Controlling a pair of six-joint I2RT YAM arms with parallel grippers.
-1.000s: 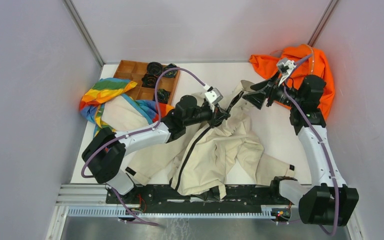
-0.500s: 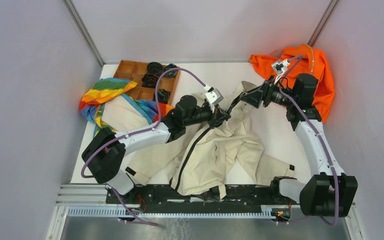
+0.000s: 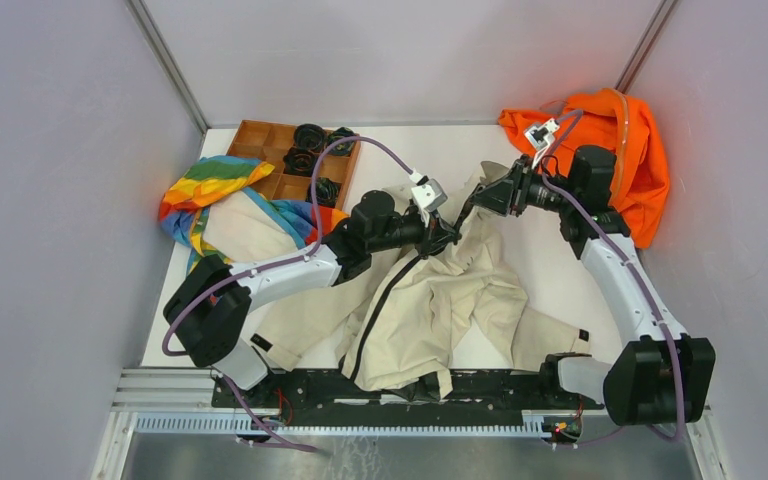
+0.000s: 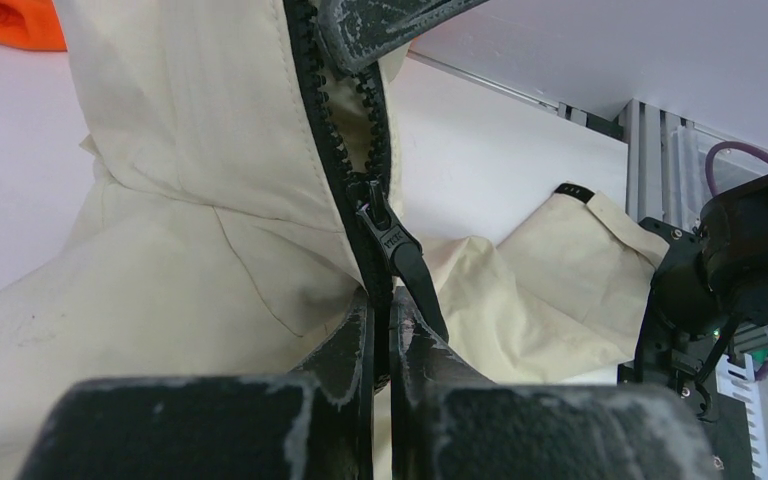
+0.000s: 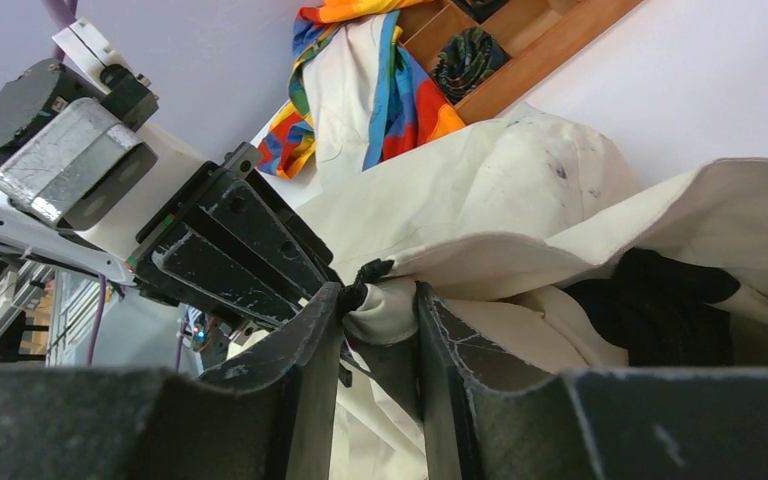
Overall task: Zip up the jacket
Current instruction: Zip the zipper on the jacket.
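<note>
The beige jacket (image 3: pixel 440 290) lies crumpled mid-table, its dark zipper (image 3: pixel 380 300) running toward the near edge. My left gripper (image 3: pixel 447 238) holds the zipper's upper part raised. In the left wrist view that gripper (image 4: pixel 390 305) is shut on the zipper tape just below the slider (image 4: pixel 373 210), whose pull tab (image 4: pixel 418 280) hangs loose. My right gripper (image 3: pixel 472 205) meets it from the right. In the right wrist view it (image 5: pixel 378 295) is closing around a bunched cream fold of the jacket (image 5: pixel 385 305) at the zipper's top end; the fabric lies between the fingers. Black lining (image 5: pixel 660 300) shows inside the collar.
A wooden compartment tray (image 3: pixel 260 140) with black items stands at the back left. A rainbow-striped cloth (image 3: pixel 210 185) lies in front of it. A bright orange garment (image 3: pixel 630 130) is heaped at the back right behind the right arm. Walls close in on three sides.
The right arm has swung left toward the jacket's raised top, and its jaws have narrowed around the fabric fold. The left gripper has kept its grip and place.
</note>
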